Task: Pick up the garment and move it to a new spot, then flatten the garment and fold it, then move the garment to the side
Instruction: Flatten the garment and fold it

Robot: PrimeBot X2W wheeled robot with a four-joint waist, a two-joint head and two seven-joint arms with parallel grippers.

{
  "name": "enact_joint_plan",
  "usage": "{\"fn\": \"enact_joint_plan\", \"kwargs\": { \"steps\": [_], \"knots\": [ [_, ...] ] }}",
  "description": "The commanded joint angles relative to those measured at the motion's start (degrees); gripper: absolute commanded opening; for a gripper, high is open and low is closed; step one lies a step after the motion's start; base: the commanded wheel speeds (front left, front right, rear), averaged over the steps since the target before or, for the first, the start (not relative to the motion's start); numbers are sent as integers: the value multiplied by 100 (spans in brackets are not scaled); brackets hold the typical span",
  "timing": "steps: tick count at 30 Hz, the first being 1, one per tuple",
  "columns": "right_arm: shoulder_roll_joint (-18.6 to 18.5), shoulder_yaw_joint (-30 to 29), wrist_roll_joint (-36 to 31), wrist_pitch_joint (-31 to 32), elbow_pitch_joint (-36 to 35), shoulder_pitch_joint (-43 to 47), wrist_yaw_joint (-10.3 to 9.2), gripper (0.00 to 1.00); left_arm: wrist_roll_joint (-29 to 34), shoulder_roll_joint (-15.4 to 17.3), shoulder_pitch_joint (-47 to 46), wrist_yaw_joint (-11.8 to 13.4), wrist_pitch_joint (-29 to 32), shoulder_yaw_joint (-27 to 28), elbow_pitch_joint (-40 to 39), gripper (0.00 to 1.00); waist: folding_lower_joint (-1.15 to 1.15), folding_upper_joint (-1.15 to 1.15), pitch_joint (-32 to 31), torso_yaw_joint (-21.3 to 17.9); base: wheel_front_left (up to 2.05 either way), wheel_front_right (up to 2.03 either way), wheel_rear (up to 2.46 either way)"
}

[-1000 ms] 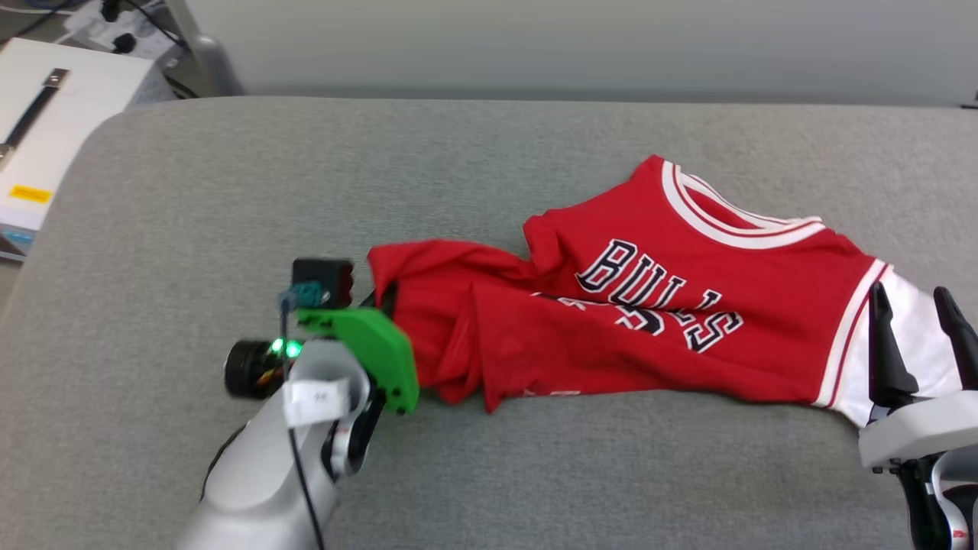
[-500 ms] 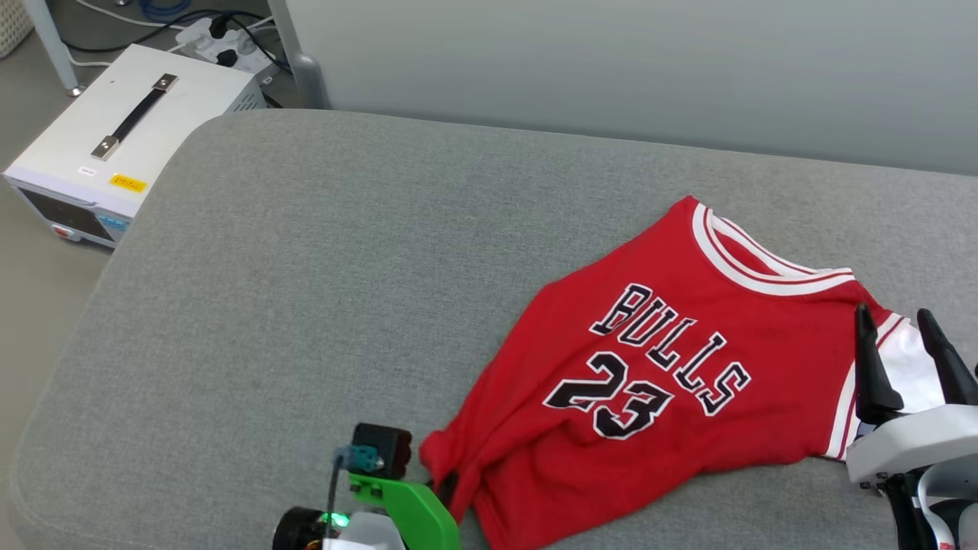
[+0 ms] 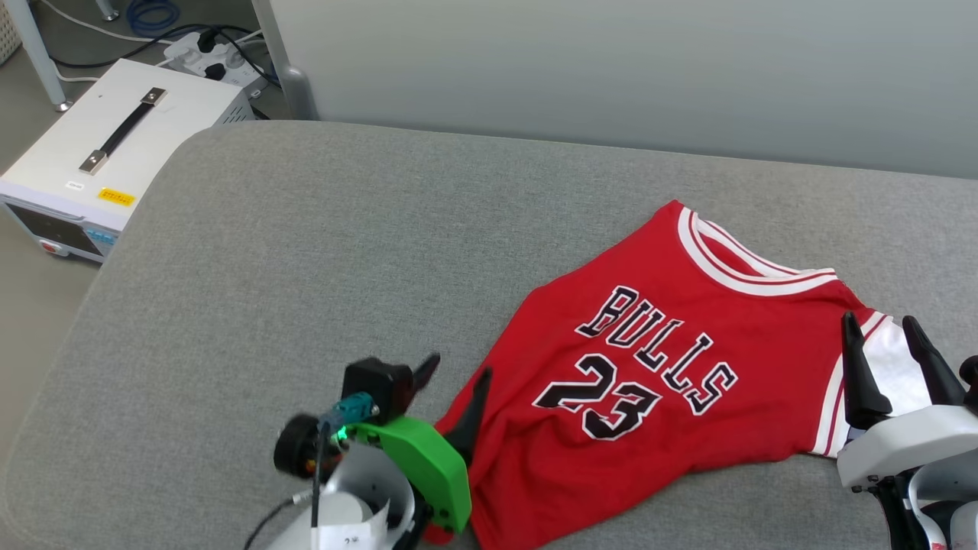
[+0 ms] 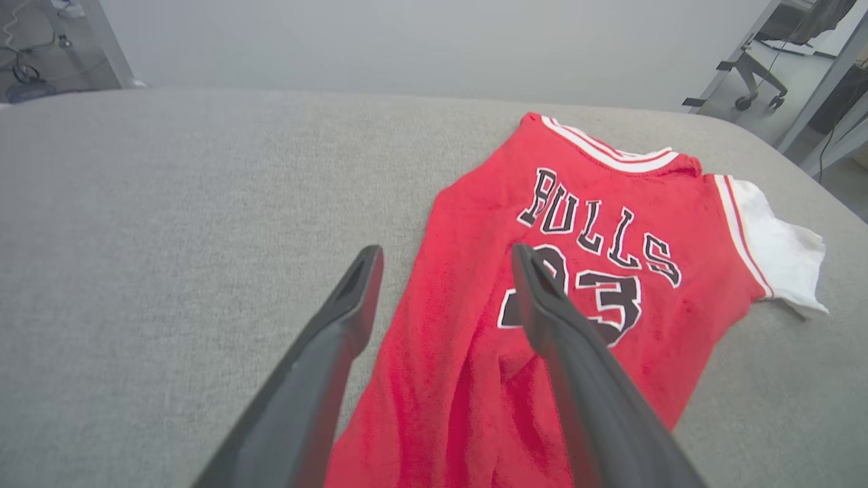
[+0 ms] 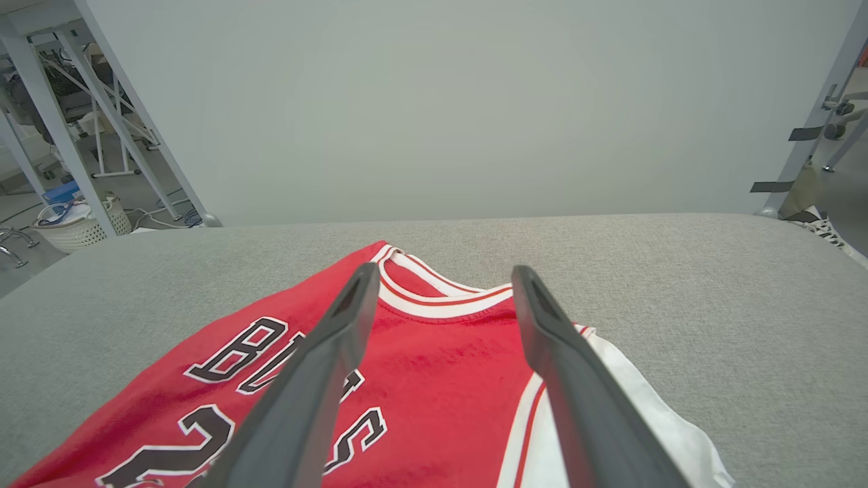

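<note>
Black "BULLS 23" reads across the garment (image 3: 672, 367), lying face-up on the grey cushion (image 3: 306, 267) toward four o'clock. The left gripper (image 3: 458, 365) is spread wide at its hem and the right gripper (image 3: 879, 319) gapes over the white sleeve — both empty.

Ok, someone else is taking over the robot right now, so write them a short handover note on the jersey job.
Jersey: front up on the grey pad, mostly spread, creased at the hem end.
Left gripper: open, holding nothing, fingers straddling the hem-end edge.
Right gripper: open, holding nothing, by the white sleeve.
Done: laid out front up.
Left: smooth the creases, fold, move it to the side.
</note>
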Motion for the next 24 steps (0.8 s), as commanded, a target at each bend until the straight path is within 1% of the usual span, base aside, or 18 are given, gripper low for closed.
{"fn": "enact_joint_plan", "kwargs": {
  "steps": [1,6,7,10,13,18,22,24],
  "knots": [
    [-31,19,17,22,1,45,-4,100,161,41,-180,-69,-253,47,-24,100,0,0,2,-16,0,0,0],
    [-76,133,41,129,4,18,-4,100,688,186,-462,-180,-1463,173,184,100,0,0,63,-63,0,0,0],
    [-126,252,48,236,20,-24,-4,100,757,142,-467,-203,-1779,291,330,100,0,0,146,-79,0,0,0],
    [-320,477,20,510,55,-133,-4,100,786,51,-436,-224,-1884,475,363,100,0,0,286,-49,0,0,0],
    [-639,831,23,1008,127,-356,-4,100,866,10,-436,-296,-1903,566,419,100,0,0,437,18,0,0,0],
    [-1226,1605,343,2185,370,-1040,-4,100,1030,-189,-489,-453,-1908,765,381,100,0,0,698,232,0,0,0],
    [-1552,2169,648,3063,738,-1654,-4,100,1152,-372,-502,-589,-1909,909,397,100,0,0,848,424,0,0,0],
    [-1676,2402,719,3385,976,-1944,-4,100,1210,-453,-502,-666,-1909,963,438,100,0,0,913,533,0,0,0]
  ]
}}
